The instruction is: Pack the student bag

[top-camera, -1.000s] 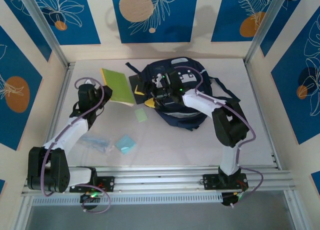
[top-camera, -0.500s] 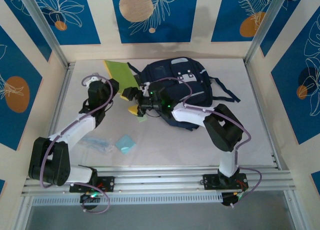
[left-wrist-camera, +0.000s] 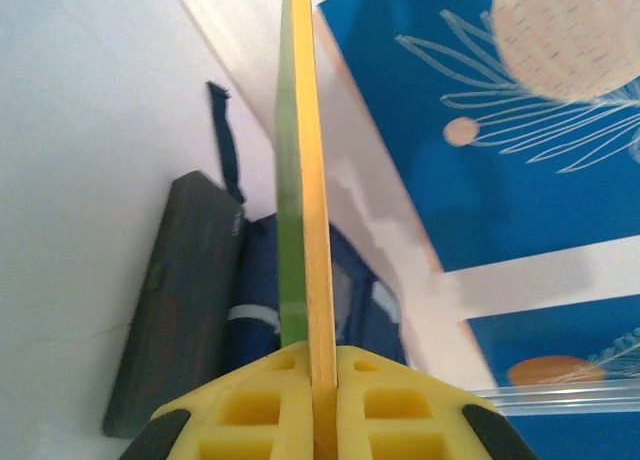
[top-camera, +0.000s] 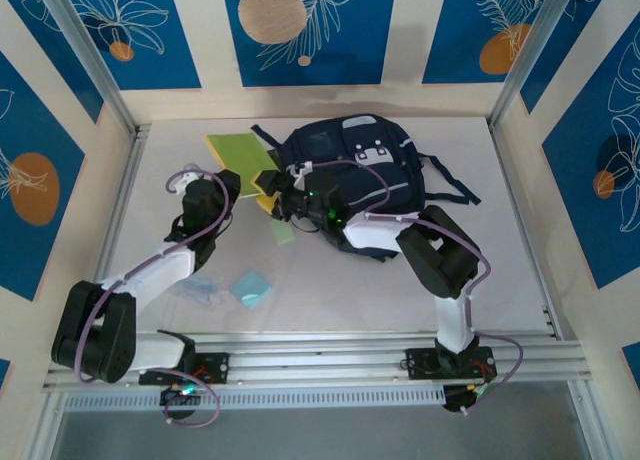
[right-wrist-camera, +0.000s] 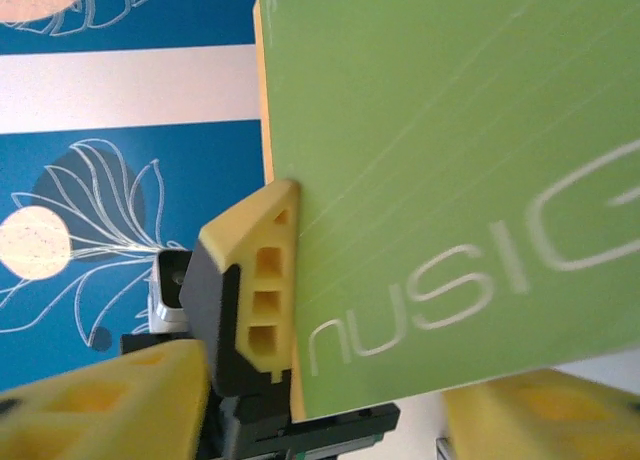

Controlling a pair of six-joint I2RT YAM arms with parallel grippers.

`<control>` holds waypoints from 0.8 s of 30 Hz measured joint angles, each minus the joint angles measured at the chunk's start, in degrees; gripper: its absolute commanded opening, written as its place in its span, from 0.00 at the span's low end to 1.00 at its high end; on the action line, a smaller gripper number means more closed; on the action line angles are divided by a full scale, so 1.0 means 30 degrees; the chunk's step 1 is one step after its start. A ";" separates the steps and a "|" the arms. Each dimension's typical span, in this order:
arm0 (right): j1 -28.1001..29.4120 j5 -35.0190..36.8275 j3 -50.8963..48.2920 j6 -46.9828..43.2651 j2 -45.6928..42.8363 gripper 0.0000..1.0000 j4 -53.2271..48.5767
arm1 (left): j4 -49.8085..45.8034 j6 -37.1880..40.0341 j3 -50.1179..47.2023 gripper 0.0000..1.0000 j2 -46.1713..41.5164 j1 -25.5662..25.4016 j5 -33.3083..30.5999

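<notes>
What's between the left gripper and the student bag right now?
In the left wrist view, the green book, clamped edge-on in the left gripper, reaches toward the student bag. A dark grey case lies on the table beside the bag.

The student bag (top-camera: 365, 165) is dark navy with thin pale grey stripes and black straps. The notebook (right-wrist-camera: 450, 160) has a lime-green cover, pale lettering and a yellow edge. The left end effector (left-wrist-camera: 322, 390) has yellow fingers. The wall panels (top-camera: 300, 30) are blue with white leaf outlines.
</notes>
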 measured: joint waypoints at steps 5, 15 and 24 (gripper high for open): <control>-0.0423 -0.0423 -0.0029 0.0102 0.0364 0.08 0.0488 | 0.0510 -0.0510 -0.0554 0.00 -0.0801 -0.0117 -0.0372; -0.2076 -0.0452 -0.1384 -0.1093 -0.0408 0.00 0.0109 | -0.0678 0.0284 -0.0962 0.60 -0.1224 -0.0954 0.1479; -0.5195 -0.1749 -0.3075 -0.4051 -0.4175 0.00 -0.3089 | -0.3905 0.3818 0.0350 0.69 -0.0911 -0.1559 0.3883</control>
